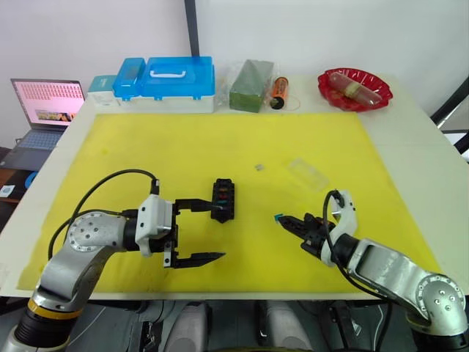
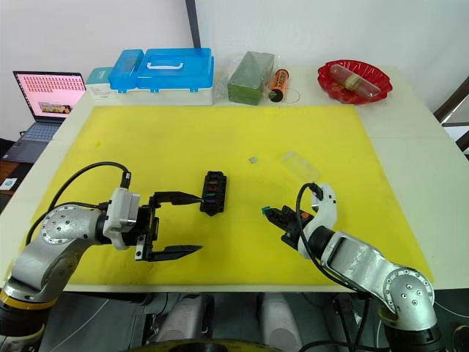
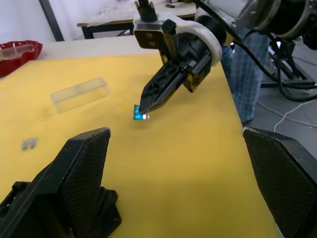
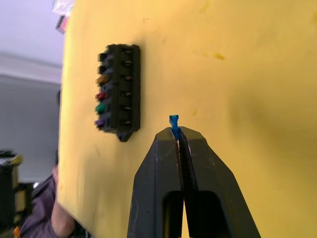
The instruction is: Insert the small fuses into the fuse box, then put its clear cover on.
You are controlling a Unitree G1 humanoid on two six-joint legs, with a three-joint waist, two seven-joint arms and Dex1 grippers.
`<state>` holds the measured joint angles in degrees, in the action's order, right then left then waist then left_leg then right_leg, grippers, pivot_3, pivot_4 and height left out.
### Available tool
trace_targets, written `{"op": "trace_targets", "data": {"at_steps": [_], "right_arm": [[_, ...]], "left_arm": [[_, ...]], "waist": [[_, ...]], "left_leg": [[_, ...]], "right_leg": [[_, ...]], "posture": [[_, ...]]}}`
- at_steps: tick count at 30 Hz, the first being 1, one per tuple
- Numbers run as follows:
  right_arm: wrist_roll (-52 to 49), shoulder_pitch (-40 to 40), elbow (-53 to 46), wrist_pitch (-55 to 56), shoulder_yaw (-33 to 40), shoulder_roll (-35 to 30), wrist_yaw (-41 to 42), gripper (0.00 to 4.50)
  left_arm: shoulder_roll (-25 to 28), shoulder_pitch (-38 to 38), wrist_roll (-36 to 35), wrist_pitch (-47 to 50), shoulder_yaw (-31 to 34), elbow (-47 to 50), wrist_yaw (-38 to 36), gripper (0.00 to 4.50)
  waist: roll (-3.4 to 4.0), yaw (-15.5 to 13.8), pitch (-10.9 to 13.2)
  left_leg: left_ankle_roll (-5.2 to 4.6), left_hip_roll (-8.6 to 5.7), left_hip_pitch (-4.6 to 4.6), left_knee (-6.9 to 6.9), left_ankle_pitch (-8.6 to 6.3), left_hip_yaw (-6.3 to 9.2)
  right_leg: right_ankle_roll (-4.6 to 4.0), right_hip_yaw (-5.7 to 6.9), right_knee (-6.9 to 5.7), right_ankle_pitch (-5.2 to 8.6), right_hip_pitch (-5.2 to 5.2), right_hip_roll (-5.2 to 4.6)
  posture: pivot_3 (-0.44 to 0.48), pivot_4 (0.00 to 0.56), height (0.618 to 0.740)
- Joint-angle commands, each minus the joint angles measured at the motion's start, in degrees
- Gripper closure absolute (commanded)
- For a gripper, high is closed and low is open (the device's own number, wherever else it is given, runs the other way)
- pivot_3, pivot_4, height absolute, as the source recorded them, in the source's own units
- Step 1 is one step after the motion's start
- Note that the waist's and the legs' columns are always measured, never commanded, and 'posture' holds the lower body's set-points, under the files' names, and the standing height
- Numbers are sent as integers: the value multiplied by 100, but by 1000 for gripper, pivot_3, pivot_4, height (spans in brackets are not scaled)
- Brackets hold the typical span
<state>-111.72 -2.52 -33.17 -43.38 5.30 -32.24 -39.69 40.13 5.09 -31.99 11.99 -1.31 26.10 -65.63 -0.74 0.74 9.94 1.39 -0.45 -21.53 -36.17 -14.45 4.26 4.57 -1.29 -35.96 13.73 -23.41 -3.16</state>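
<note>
Teal fuse [image 4: 174, 120] pinched in right tool [image 1: 283, 219], near fuse box [image 1: 223, 198].

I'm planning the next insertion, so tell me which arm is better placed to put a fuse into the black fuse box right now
Right, probably. The right gripper is shut on a teal fuse, pointed toward the fuse box. The left gripper is open and holds nothing, one finger at the box's edge, better suited to steadying it.

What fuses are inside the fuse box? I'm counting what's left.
The fuse box holds tan, red, green and purple fuses; its upper slots look empty. How deep they sit is hidden.
</note>
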Motion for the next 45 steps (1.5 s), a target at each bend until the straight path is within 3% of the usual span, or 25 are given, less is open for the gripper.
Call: {"op": "trace_targets", "data": {"at_steps": [1, 12, 18, 21, 25, 26, 29, 33, 36, 38, 39, 40, 43, 45], "right_arm": [[-128, -30, -259, 355, -93, 271, -513, 4460], [-128, -412, -898, 1052, -723, 345, -1379, 4460], [-128, -443, -1001, 1151, -826, -12, -1225, 2555], [-128, -501, -937, 942, -708, -457, -590, 1564], [-128, -228, 268, -1166, 38, -2706, 3016, 146], [-128, 259, 626, -1776, -19, -3368, 3746, 37], [-119, 1944, 1450, -2925, -482, -4155, 4883, 37], [1620, 3299, 2046, -3677, -1120, -3852, 6573, 37], [2810, 3687, 2150, -3665, -1591, -3688, 7623, 598], [3375, 3799, 2153, -3583, -1802, -3628, 8188, 1262], [3672, 3806, 2123, -3482, -1912, -3597, 8414, 1262], [3939, 3805, 2121, -3401, -1997, -3560, 8590, 1262], [4455, 3810, 2235, -3326, -2081, -3406, 8953, 1840], [4708, 3817, 2290, -3325, -2085, -3300, 9138, 2498]], "left_arm": [[27, 79, -92, 53, 49, 271, 84, 0], [90, 131, -117, 255, 51, 371, 105, 0], [82, 179, -96, 263, 38, 320, 68, 0], [82, 177, -85, 243, 35, 297, 43, 0], [89, 134, -58, 171, 25, 283, -41, 0], [89, 124, -41, 137, 9, 286, -75, 0], [69, 91, -37, 81, -10, 313, -125, 0], [46, 121, -11, 48, -21, 274, -142, 0], [64, 135, -23, 37, 4, 258, -165, 0], [77, 135, -21, 29, 19, 254, -178, 0], [82, 130, -18, 26, 27, 253, -179, 0], [84, 127, -13, 24, 32, 256, -178, 0], [87, 114, -13, 24, 47, 261, -173, 0], [90, 99, -13, 15, 50, 262, -183, 0]], "waist": [[0, 2, 0], [2, 2, 1], [2, -6, 1], [2, -8, 1], [29, -12, 17], [26, -12, 17], [43, 5, 31], [26, -43, 26], [33, -67, 23], [33, -78, 24], [33, -99, 24], [33, -110, 24], [33, -129, 24], [33, -130, 24]], "left_leg": [[0, 0, 0, 0, 0, 0], [-1, 7, 1, 6, -1, 2], [-1, 8, 0, 8, -1, 2], [-1, 7, -2, 8, -1, 1], [-1, 4, -7, 3, -1, -8], [-2, 6, -7, 5, -1, -15], [-3, 20, -5, 6, -2, -44], [-73, 33, -8, 2, -43, -38], [-91, 37, -45, 2, -53, -35], [-91, 36, -101, -9, -53, -43], [-91, 34, -104, -11, -53, -46], [-91, 33, -102, -13, -54, -50], [-91, 32, -100, -14, -54, -51], [-91, 33, -97, -20, -54, -55]], "right_leg": [[0, 0, 0, 0, 0, 0], [3, -1, 3, 8, -3, -1], [2, -2, 7, 8, -3, -3], [3, -2, 14, 9, -2, -4], [3, -4, 40, 8, 7, -7], [2, -6, 50, 7, 10, -8], [0, -7, 66, 4, 3, -8], [-8, -2, 70, 0, 0, 39], [-27, 0, 70, -4, -35, 48], [-1, -4, 56, -20, -99, 47], [1, -6, 52, -21, -104, 44], [4, -6, 51, -22, -104, 42], [0, -6, 52, -22, -103, 42], [-22, -7, 50, -18, -101, 43]], "posture": [[0, 150, 740], [0, 150, 740], [0, 150, 740], [0, 150, 740], [0, 150, 740], [0, 150, 740], [0, 150, 740], [0, 150, 740], [0, 150, 740], [0, 150, 740], [0, 150, 740], [0, 150, 740], [0, 150, 740], [0, 150, 740]]}}
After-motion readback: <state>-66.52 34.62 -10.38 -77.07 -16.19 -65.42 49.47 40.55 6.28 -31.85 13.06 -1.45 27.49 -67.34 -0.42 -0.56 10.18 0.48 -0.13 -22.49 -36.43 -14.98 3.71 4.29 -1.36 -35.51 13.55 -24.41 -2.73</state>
